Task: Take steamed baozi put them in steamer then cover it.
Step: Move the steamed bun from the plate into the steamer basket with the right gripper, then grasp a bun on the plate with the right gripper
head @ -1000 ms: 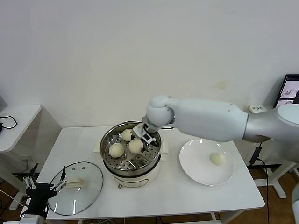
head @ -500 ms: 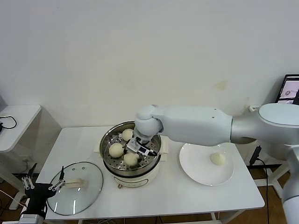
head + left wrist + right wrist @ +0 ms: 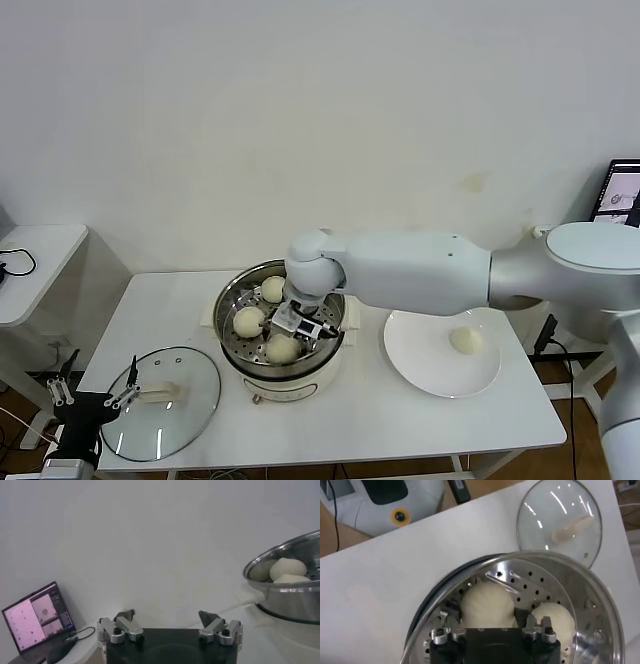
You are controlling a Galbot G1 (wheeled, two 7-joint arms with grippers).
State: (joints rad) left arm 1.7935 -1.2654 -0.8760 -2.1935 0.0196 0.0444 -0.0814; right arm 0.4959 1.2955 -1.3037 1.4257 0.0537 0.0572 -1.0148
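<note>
Your right pincer (image 3: 303, 327) has come down into the steamer (image 3: 232, 345) and its jaws, which were clamped on a bao a second ago, now stand apart around it. That bao (image 3: 283, 348) sits on the perforated tray at the steamer's near side, between the fingers; whether they touch it cannot be told. It has been carried from mid-tray to this near spot over the last second.

Count in the steamer: three baozi, the other two being one toward the left (image 3: 248, 320) and one at the back (image 3: 272, 288). A fourth bao (image 3: 465, 340) lies on the white plate (image 3: 415, 370) toward the right edge of the surface.

Judgement: this placement looks complete; one transfer is left, then the covering.

The cover (image 3: 190, 395) lies flat at the near-left corner of the surface, handle up, close beside the steamer.

Your left pincer (image 3: 92, 398) is parked just off that corner beside the cover, jaws wide apart, holding nothing.
</note>
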